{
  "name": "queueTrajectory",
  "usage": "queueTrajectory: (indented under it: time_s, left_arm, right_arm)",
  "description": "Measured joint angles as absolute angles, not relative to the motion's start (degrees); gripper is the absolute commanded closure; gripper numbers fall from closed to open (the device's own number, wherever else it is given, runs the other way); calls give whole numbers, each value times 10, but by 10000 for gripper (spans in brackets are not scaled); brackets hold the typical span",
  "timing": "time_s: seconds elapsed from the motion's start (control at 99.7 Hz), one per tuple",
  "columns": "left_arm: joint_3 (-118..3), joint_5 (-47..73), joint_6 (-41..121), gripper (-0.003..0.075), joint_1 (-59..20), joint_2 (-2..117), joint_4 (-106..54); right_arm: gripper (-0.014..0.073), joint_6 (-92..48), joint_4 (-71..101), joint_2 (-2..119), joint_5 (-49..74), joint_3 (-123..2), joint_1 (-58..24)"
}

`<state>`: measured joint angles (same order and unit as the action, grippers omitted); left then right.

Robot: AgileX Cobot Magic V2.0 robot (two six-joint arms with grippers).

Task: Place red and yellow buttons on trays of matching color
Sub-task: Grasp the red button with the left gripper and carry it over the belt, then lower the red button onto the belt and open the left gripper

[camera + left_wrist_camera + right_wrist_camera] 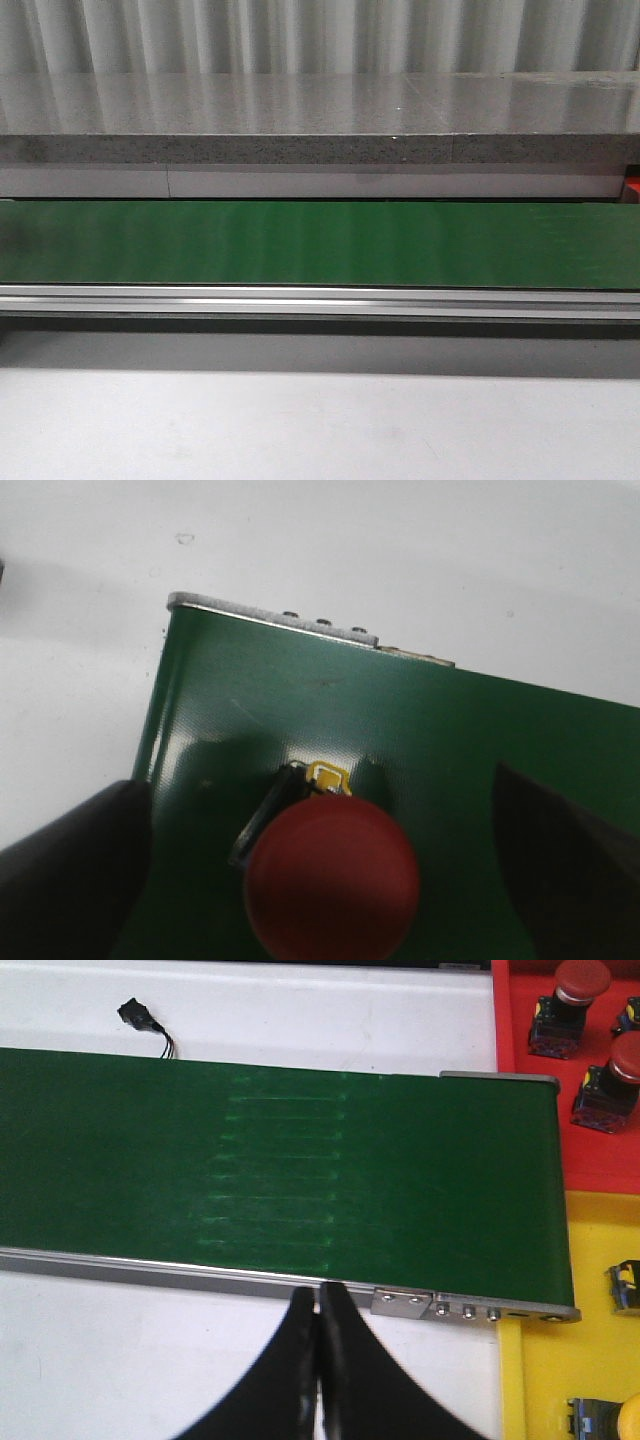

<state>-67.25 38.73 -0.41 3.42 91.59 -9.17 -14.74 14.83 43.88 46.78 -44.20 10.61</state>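
A red mushroom-head push button (332, 878) is framed between the wide-open left gripper (320, 880) on the green conveyor belt (450, 740); grasping is judged next. The right gripper (318, 1360) is seen closed and empty; beyond, the red plastic tray (530, 1110) awaits.

The front camera looks straight ahead and low over the white table (320, 430), catching the green conveyor belt (320, 245) side-on as a wide band with the grey counter (320, 110) behind it. The left wrist camera sits very close above one end of that belt (300, 710), peering steeply down so that a red button (332, 880) fills the near field. The right wrist camera hangs higher and farther off, looking down on the belt's other end (300, 1180) beside the red tray (530, 1110) and yellow tray (590, 1340); the belt is what all three views share.
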Motion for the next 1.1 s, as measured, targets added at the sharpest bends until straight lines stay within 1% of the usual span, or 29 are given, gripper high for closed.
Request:
queueTrajectory:
  time_s: [0.1,0.231,0.461,0.702,0.852,1.093,1.103]
  left_arm:
    - [-691,392,3,90,34,905,-92]
    - [-729,392,8,90,41,897,-85]
    - [-758,389,8,92,108,912,-65]
    - [-760,358,9,92,179,988,-54]
    - [-774,331,9,92,193,1041,-51]
    - [-853,321,9,92,195,1131,-46]
    - [-889,321,9,194,195,1197,-46]
  right_arm:
    - [659,-147,148,439,468,-442,106]
    - [659,-147,148,439,468,-442,106]
    - [659,-147,148,439,468,-442,106]
    - [659,-147,148,439,468,-442,106]
    - [659,-147,148,439,468,-442,106]
    - [659,-147,148,439,468,-442,106]
    - [659,-147,148,439,468,-442,106]
